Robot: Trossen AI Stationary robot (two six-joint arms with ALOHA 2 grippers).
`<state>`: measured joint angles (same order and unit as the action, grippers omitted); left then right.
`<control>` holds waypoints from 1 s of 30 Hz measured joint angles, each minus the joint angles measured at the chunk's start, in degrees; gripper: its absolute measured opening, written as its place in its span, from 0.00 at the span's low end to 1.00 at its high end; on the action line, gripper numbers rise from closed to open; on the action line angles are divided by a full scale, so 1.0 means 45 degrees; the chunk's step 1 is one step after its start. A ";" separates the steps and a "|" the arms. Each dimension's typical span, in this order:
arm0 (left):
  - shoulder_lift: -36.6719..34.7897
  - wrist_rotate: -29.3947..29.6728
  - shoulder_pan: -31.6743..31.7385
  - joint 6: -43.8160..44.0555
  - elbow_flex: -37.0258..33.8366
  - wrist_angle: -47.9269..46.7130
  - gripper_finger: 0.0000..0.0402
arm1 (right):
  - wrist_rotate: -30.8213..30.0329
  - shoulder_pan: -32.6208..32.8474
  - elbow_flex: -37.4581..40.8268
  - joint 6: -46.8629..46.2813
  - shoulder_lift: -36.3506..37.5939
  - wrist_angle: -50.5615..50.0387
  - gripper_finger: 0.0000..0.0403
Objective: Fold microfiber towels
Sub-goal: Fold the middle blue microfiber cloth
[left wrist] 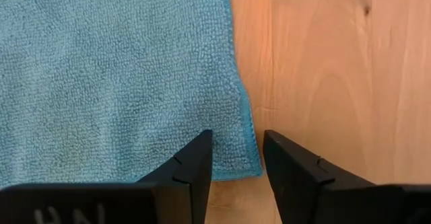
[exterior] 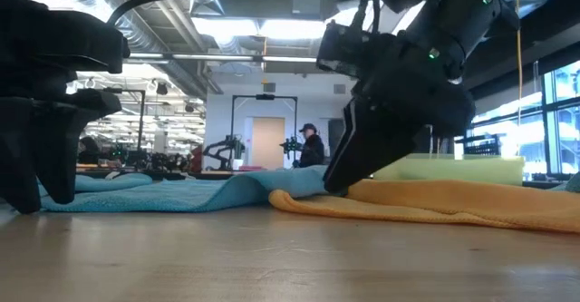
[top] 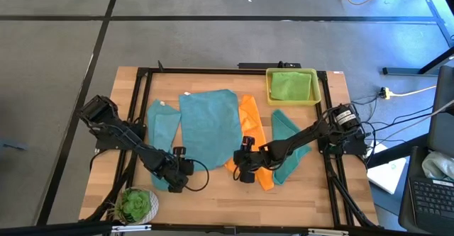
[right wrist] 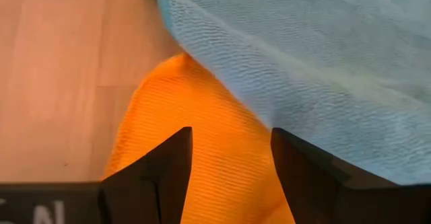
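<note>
- From above: my left gripper [top: 179, 173] sits at the big blue towel's [top: 162, 126] near left corner, my right gripper [top: 245, 166] over the orange towel [top: 252, 133]
- Low down: the orange towel lies flat on the table [exterior: 272, 257]
- Wrists: both sets of jaws are parted, gripping nothing (the big blue towel [right wrist: 323, 62] overlaps the orange)

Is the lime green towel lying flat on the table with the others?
No, the lime green towel sits inside the yellow tray at the table's far right corner, apart from the spread towels.
</note>
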<state>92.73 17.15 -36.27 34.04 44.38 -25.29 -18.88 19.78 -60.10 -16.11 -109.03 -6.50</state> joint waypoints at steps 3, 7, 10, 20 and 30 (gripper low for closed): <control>0.0000 -0.0014 0.0000 0.0000 0.0000 0.0008 0.31 | 0.0306 0.0022 0.0000 -0.0066 0.0000 0.0383 0.51; 0.0000 -0.0024 0.0000 -0.0003 -0.0003 0.0013 0.31 | 0.0753 0.0069 0.0000 -0.0070 0.0000 0.0585 0.51; 0.0000 -0.0029 0.0000 -0.0010 -0.0005 0.0018 0.31 | 0.0522 0.0070 0.0000 0.0107 0.0000 0.0555 0.51; 0.0005 -0.0039 0.0000 -0.0015 -0.0005 0.0023 0.31 | 0.0641 0.0017 0.0056 0.0689 -0.0068 0.0816 0.51; 0.0049 0.2303 0.0056 -0.2019 -0.0039 0.0913 0.31 | 0.0653 0.0017 0.0058 0.0564 -0.0068 0.1598 0.51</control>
<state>92.95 27.51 -36.02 24.96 44.21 -21.18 -15.94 19.86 -59.83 -13.57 -109.34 0.69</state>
